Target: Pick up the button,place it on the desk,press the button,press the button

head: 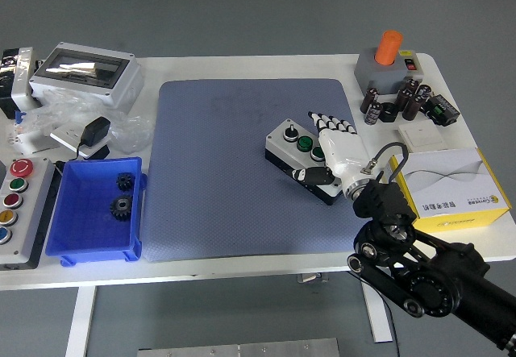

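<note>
A white, smooth-topped bench (pixel 242 264) is carrying everything, and most of its middle is lying under a large blue-grey mat (pixel 218 172) with a fine woven-looking texture and rounded corners. The right arm (pixel 435 280), black and jointed with round metal-ringed pivots, is reaching in from the lower right corner toward the mat's right side. At the left, a glossy blue plastic bin (pixel 81 212) is holding two small dark gears (pixel 121 196). A yellow-and-white cardboard box (pixel 451 188) is sitting at the right edge, just beside the arm.

The button box (pixel 298 155) (a small rectangular housing, pale grey on top with black sides) is resting on the mat's right portion, turned at an angle, with a green button (pixel 305 143) and a dark round one on its face. The right hand (pixel 332 149), white-shelled with black-and-white fingertips, is open around the box's right end: the fingers are lying along its far side and the thumb is at its near edge, but it is not gripping the box.

At the far left edge, a grey panel (pixel 16 204) is showing a column of coloured round buttons.
</note>
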Action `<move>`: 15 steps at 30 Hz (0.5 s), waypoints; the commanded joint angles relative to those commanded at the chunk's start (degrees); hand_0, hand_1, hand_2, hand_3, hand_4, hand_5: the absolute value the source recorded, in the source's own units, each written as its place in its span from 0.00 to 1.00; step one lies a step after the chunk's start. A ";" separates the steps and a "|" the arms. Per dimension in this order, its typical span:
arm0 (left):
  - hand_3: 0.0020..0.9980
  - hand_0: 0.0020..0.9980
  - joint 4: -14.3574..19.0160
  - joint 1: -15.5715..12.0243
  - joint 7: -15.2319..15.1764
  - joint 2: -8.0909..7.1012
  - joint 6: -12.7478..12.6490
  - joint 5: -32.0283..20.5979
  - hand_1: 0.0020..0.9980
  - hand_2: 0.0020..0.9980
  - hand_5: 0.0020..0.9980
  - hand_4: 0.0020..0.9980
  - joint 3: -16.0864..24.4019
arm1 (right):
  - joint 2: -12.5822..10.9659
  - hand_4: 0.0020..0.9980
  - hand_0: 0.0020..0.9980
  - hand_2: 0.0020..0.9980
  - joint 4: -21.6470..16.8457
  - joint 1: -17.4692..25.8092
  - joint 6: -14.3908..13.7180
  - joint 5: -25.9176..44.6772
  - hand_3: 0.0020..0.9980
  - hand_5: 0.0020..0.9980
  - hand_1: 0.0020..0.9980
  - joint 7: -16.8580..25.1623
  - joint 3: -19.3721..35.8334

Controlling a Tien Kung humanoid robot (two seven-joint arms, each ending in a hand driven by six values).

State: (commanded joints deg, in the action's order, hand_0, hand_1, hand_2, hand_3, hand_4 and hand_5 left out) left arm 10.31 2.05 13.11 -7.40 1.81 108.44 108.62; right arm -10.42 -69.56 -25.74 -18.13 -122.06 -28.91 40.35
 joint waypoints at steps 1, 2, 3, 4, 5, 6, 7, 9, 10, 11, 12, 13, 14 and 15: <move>0.66 0.68 0.00 0.00 0.00 0.00 0.00 0.01 0.68 0.59 0.30 0.71 0.00 | 0.02 1.00 1.00 1.00 0.07 -0.02 -0.09 -0.03 1.00 0.45 1.00 -0.10 -0.08; 0.66 0.68 0.00 0.00 0.00 -0.01 0.00 0.02 0.68 0.59 0.30 0.71 0.00 | 0.03 1.00 1.00 1.00 0.13 -0.04 -0.17 -0.03 1.00 0.45 1.00 -0.16 -0.14; 0.66 0.68 0.00 0.01 0.00 -0.01 0.00 0.03 0.68 0.59 0.30 0.71 0.01 | 0.06 1.00 1.00 1.00 0.24 -0.08 -0.33 -0.04 1.00 0.45 1.00 -0.27 -0.24; 0.66 0.68 0.00 0.03 -0.01 -0.02 0.00 0.05 0.68 0.59 0.30 0.71 0.01 | 0.10 1.00 1.00 1.00 0.43 -0.14 -0.61 -0.04 1.00 0.45 1.00 -0.42 -0.42; 0.66 0.68 0.00 0.05 -0.04 -0.02 0.01 0.07 0.68 0.59 0.30 0.71 0.01 | 0.13 1.00 0.81 0.96 0.62 -0.19 -0.91 -0.04 1.00 0.45 0.91 -0.54 -0.60; 0.66 0.68 0.00 0.09 -0.07 -0.01 0.02 0.10 0.68 0.59 0.30 0.71 0.00 | 0.15 1.00 0.81 0.96 0.85 -0.26 -1.26 0.05 1.00 0.45 0.91 -0.64 -0.86; 0.66 0.68 0.00 0.11 -0.09 -0.01 0.03 0.12 0.68 0.59 0.30 0.71 -0.01 | 0.17 1.00 0.81 0.96 1.00 -0.30 -1.48 0.11 1.00 0.45 0.91 -0.70 -1.04; 0.66 0.68 0.00 0.15 -0.14 -0.01 0.05 0.13 0.68 0.59 0.30 0.71 -0.05 | 0.17 1.00 0.81 0.96 1.33 -0.40 -1.88 0.29 1.00 0.45 0.91 -0.82 -1.47; 0.66 0.68 0.00 0.16 -0.16 -0.01 0.06 0.13 0.68 0.59 0.30 0.71 -0.07 | 0.17 1.00 0.81 0.96 1.50 -0.44 -2.03 0.41 1.00 0.45 0.91 -0.87 -1.69; 0.66 0.68 0.00 0.17 -0.18 -0.01 0.07 0.16 0.68 0.59 0.30 0.71 -0.07 | 0.18 0.97 0.38 0.72 1.71 -0.48 -2.17 0.42 1.00 0.38 0.62 -0.98 -1.92; 0.66 0.68 0.00 0.18 -0.19 -0.02 0.07 0.18 0.68 0.59 0.30 0.71 -0.07 | 0.20 0.97 0.38 0.72 1.90 -0.52 -2.30 0.43 1.00 0.38 0.62 -1.08 -2.14; 0.66 0.68 0.00 0.18 -0.20 -0.03 0.07 0.18 0.68 0.59 0.30 0.71 -0.08 | 0.21 0.97 0.38 0.72 2.05 -0.56 -2.40 0.44 1.00 0.38 0.62 -1.14 -2.32; 0.66 0.68 0.00 0.19 -0.21 -0.04 0.07 0.20 0.68 0.59 0.30 0.71 -0.08 | 0.23 0.97 0.38 0.72 2.20 -0.60 -2.52 0.43 1.00 0.38 0.62 -1.22 -2.50; 0.66 0.68 0.00 0.19 -0.22 -0.05 0.07 0.20 0.68 0.59 0.30 0.71 -0.10 | 0.24 0.97 0.38 0.72 2.32 -0.64 -2.61 0.39 1.00 0.38 0.62 -1.29 -2.65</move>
State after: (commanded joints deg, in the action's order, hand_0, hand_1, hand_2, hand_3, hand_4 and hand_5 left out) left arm 10.31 2.25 12.89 -7.45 1.88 108.64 108.52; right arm -10.18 -67.24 -26.37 -20.74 -121.66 -30.20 37.70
